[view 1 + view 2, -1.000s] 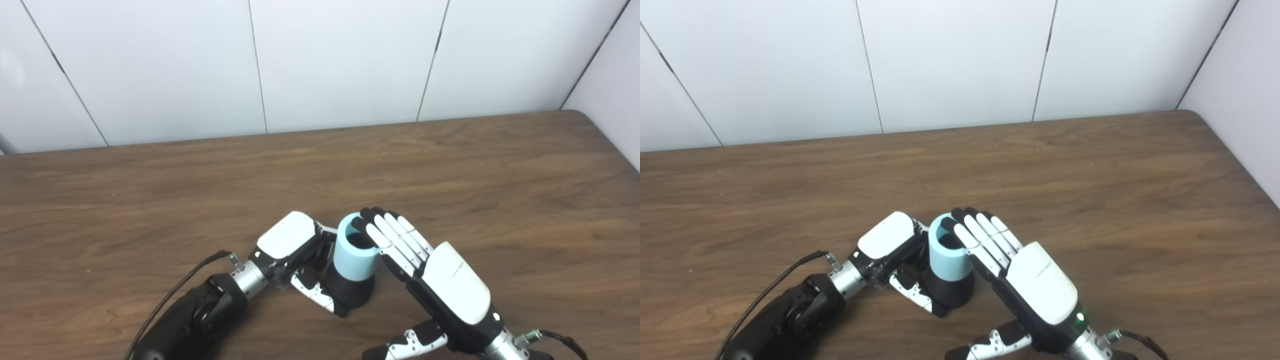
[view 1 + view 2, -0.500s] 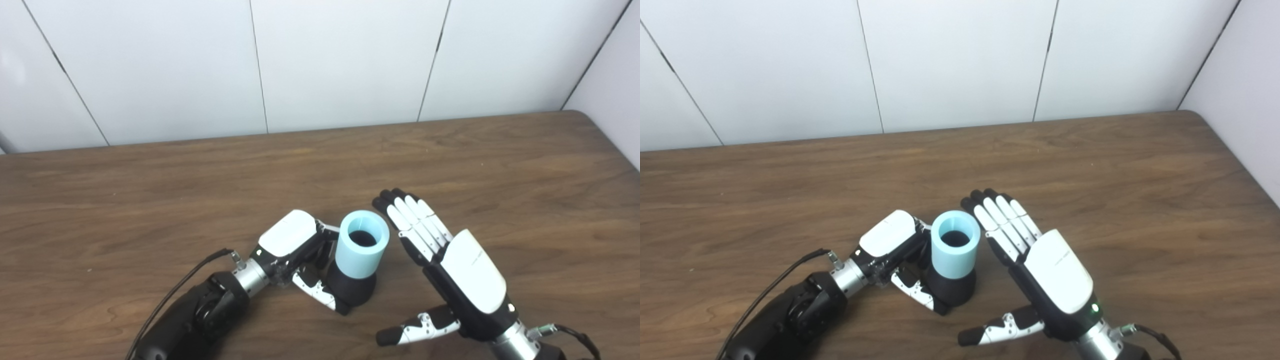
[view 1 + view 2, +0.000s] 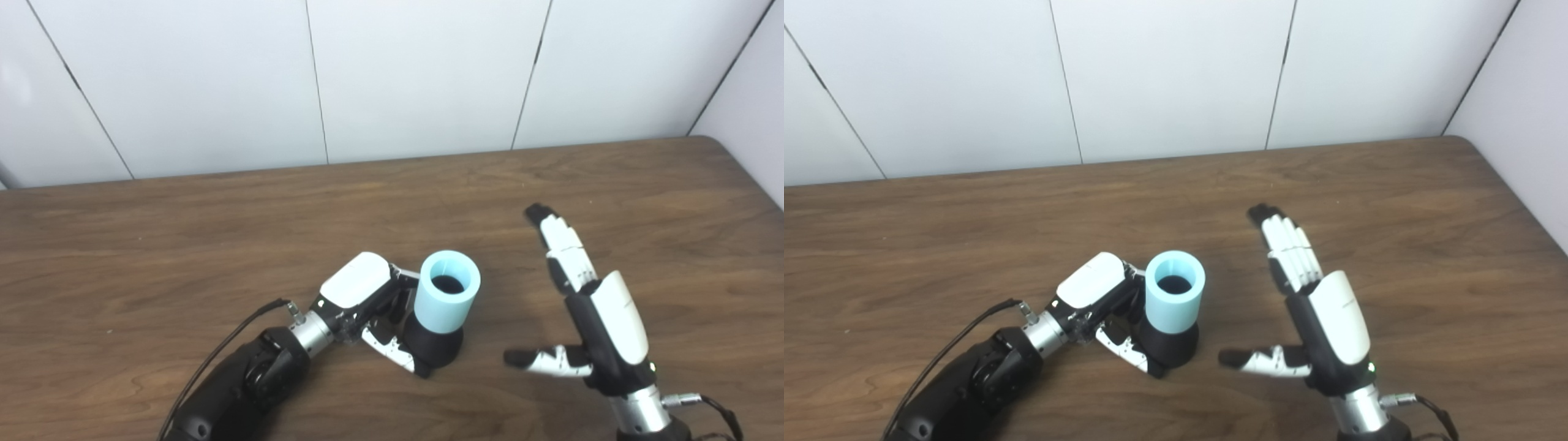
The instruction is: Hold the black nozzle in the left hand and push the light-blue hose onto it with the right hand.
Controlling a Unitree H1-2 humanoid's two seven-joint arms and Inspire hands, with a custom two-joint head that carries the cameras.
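Observation:
The black nozzle (image 3: 435, 349) stands upright on the wooden table (image 3: 184, 245), near its front middle. The light-blue hose (image 3: 446, 300), a short open-topped tube, sits pushed over the nozzle's top. My left hand (image 3: 367, 300) is shut on the nozzle's base from the left, its thumb wrapped around the front. My right hand (image 3: 588, 312) is open to the right of the hose, clear of it, fingers straight and pointing away, thumb sticking out left. It holds nothing.
White wall panels (image 3: 416, 79) rise behind the table's far edge, and another panel stands at the right. The table's rounded far-right corner (image 3: 716, 144) is in view. A black cable (image 3: 226, 343) runs along my left forearm.
My right hand left the top of the hose and moved right and away, turning edge-on with fingers spread from the thumb. The left hand, nozzle and hose shifted slightly right.

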